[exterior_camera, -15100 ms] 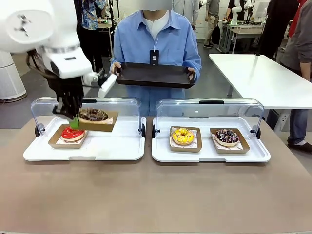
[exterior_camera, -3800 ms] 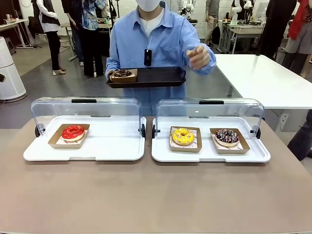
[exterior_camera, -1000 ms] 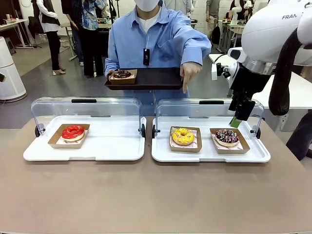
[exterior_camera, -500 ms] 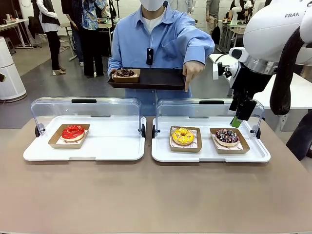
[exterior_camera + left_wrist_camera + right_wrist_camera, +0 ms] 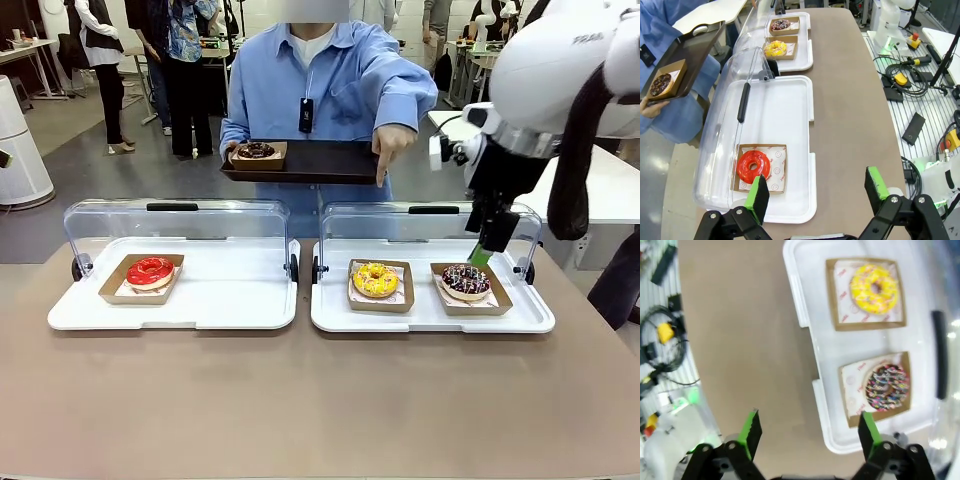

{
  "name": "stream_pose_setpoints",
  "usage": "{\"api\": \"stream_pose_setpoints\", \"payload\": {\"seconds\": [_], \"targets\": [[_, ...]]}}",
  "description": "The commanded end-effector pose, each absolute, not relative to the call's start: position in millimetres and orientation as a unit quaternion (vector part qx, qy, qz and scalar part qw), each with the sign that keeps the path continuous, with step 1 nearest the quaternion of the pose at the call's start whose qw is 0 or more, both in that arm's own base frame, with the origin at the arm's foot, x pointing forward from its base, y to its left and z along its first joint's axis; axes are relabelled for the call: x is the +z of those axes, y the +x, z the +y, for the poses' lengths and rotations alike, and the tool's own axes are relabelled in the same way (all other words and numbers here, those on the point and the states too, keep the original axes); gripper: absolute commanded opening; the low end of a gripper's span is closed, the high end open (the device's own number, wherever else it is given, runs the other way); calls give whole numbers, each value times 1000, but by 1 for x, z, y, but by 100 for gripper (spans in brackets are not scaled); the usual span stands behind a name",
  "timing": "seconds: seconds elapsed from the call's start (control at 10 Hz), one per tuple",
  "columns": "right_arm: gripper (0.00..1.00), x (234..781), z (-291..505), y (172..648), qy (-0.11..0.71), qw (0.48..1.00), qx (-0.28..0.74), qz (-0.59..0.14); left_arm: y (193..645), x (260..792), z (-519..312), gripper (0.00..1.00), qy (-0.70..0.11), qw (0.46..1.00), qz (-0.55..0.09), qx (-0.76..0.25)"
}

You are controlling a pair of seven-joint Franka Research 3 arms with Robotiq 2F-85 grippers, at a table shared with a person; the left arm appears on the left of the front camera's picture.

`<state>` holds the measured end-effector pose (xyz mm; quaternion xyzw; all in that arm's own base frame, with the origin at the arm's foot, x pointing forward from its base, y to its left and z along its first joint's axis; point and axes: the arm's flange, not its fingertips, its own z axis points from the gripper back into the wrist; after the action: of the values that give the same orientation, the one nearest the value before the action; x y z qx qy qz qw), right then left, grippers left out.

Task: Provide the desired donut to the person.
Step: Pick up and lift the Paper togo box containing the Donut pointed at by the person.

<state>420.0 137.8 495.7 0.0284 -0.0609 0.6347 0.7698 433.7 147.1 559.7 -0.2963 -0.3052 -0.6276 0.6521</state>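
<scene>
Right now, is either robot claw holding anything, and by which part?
Nothing is held. The right gripper hangs open near the sprinkled chocolate donut, and the left gripper is open and empty too.

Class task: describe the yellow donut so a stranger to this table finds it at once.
On the brown table, find the right-hand white tray with the raised clear lid. Of the two donuts on it, take the one nearer the table's middle: the yellow donut. Its yellow icing sets it apart from the dark sprinkled donut beside it.
</scene>
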Motion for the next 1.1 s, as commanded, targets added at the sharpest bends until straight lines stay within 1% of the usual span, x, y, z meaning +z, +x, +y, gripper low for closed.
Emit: {"api": "stream_pose_setpoints", "payload": {"seconds": [0.0, 0.1, 0.3, 0.5, 0.6, 0.7, 1.0], "targets": [[100, 473, 186, 446, 7, 758, 652, -17, 433, 561, 147, 100, -296, 653, -311, -624], [100, 462, 200, 453, 9, 753, 658, -7, 433, 561, 147, 100, -296, 653, -311, -624], [100, 446, 215, 469, 31, 738, 673, -19, 433, 561, 147, 100, -296, 653, -311, -624], [100, 432, 224, 484, 36, 745, 666, -24, 433, 561, 147, 100, -296, 653, -311, -624], [100, 431, 227, 484, 27, 754, 656, -19, 433, 561, 147, 100, -296, 653, -311, -624], [100, 432, 223, 476, 38, 741, 671, -16, 433, 561, 147, 100, -296, 653, -311, -624], [100, 432, 223, 476, 38, 741, 671, -16, 433, 561, 147, 100, -296, 653, -311, -624]]}}
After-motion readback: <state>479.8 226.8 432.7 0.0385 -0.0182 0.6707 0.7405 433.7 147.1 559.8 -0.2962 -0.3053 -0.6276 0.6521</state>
